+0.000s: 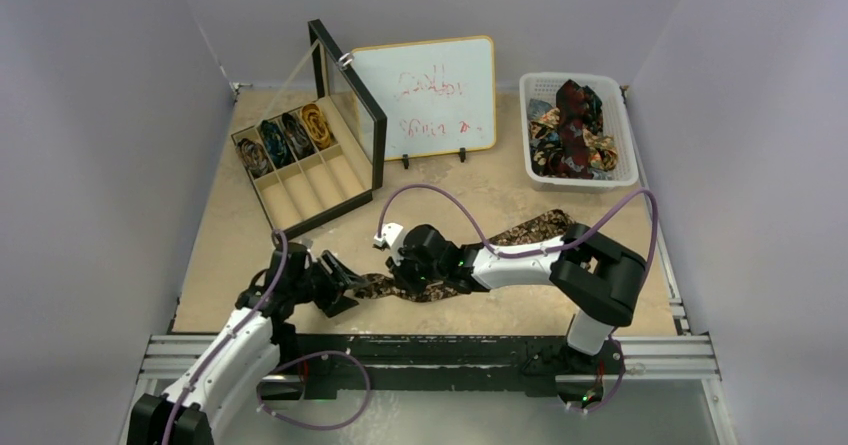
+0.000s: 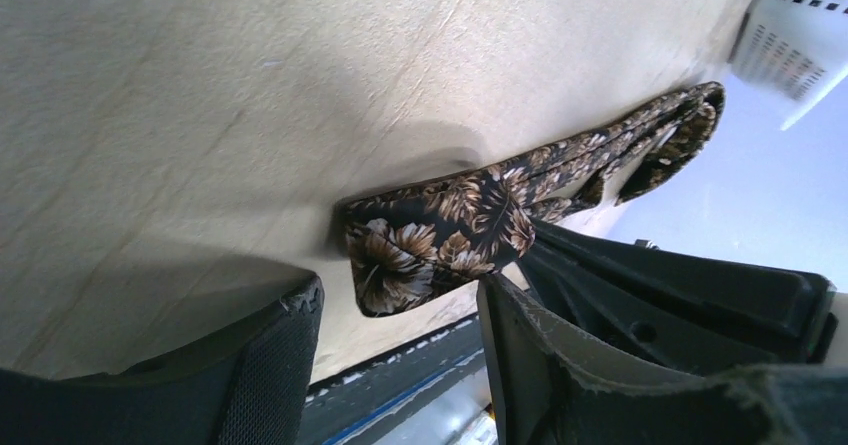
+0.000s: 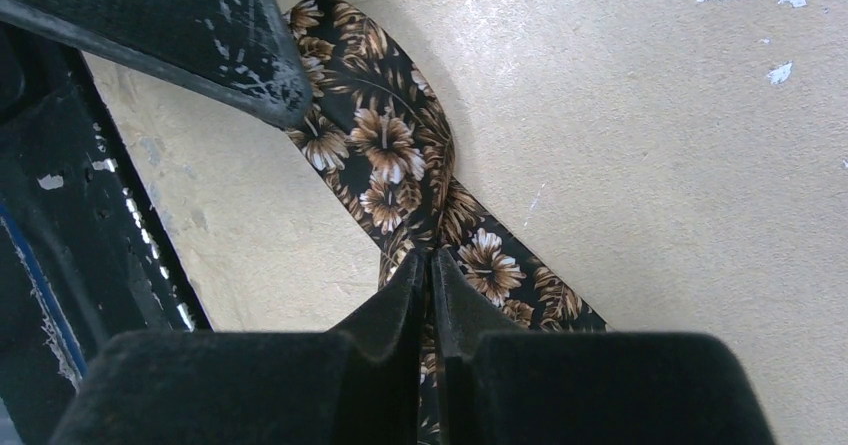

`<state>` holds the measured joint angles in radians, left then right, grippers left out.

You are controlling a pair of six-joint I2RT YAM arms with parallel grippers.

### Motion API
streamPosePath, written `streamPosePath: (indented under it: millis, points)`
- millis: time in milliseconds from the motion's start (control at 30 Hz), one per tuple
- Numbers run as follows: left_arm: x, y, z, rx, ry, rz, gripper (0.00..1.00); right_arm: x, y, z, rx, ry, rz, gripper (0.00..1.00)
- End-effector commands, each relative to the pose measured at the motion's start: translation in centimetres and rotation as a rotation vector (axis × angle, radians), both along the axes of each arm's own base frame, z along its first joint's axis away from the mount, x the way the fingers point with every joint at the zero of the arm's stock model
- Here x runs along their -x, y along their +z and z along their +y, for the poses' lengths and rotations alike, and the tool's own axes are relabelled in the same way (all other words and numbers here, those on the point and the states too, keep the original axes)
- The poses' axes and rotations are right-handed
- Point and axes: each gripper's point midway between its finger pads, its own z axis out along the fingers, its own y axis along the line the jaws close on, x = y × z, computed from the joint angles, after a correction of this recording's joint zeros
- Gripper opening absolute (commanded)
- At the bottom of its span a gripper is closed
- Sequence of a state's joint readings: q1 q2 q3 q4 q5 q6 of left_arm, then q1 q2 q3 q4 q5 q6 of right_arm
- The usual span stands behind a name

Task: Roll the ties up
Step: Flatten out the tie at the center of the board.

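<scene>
Brown leaf-print tie (image 1: 525,231) lies on the table (image 1: 450,180), its long axis running from far right to near left, the right gripper (image 3: 432,265) clamped on it beside the near-left end, which sits just ahead of the left gripper (image 2: 400,297), fingers spread.

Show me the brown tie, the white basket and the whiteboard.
brown tie (image 2: 430,237): left wrist view, folded end.
white basket (image 1: 585,183): top external view, near wall.
whiteboard (image 1: 425,95): top external view, board face.

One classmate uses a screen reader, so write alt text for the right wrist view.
The right hand is shut on a brown floral tie lying on a tan table. Another dark finger overlaps the tie's far end at upper left.
</scene>
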<state>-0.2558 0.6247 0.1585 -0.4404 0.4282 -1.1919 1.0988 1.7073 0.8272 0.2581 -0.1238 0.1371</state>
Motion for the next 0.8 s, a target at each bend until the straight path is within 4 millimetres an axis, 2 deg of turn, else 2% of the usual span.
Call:
streamPosePath:
  millis: [0, 233, 467, 567, 767]
  points:
    - [-1.5, -0.5, -0.5, 0.054, 0.046, -0.042, 0.57, 0.2, 1.4, 0.7, -0.049, 0.027, -0.017, 0.08]
    - [-1.1, -1.8, 0.2, 0.048, 0.112, -0.019, 0.57, 0.4, 1.3, 0.6, -0.043, 0.029, -0.017, 0.08]
    - [-1.2, -1.3, 0.5, 0.082, 0.171, -0.047, 0.71, 0.3, 1.3, 0.7, -0.041, 0.028, -0.017, 0.08]
    - [-1.2, -1.3, 0.8, 0.070, 0.185, -0.049, 0.70, 0.3, 1.3, 0.8, -0.040, 0.029, -0.017, 0.08]
    - [-0.7, -2.5, 0.6, 0.045, 0.149, -0.004, 0.59, 0.5, 1.5, 0.8, -0.048, 0.038, -0.015, 0.08]
